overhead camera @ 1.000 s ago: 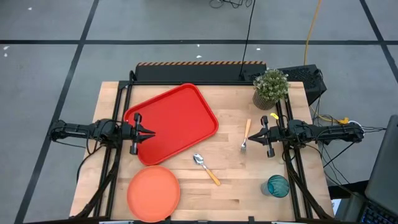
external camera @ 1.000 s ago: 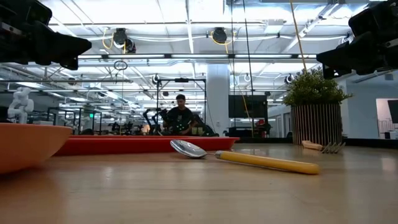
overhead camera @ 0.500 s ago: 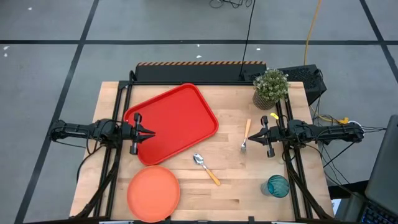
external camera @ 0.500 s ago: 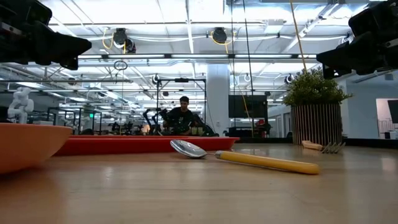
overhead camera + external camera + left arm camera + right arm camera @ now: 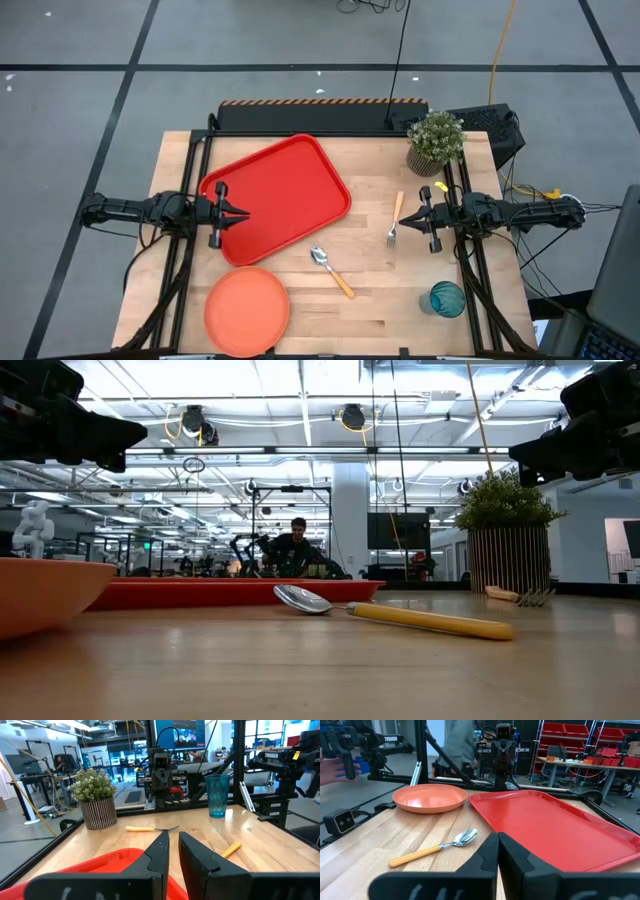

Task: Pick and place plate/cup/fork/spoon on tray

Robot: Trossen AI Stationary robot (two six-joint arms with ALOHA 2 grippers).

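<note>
Nothing moved since earlier; left pincer (image 5: 243, 213) slightly parted, right pincer (image 5: 410, 219) closed, both empty; fork (image 5: 394, 220): light, stiff, slippery, take mid-handle.

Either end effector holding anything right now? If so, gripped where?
Nothing is held. The left end effector hangs empty over the tray, and the right end effector hangs empty beside the fork.

A grey floor (image 5: 80, 40) crossed by dark lines, bright ceiling lights (image 5: 300, 405), red shelving (image 5: 570, 737) beyond.
</note>
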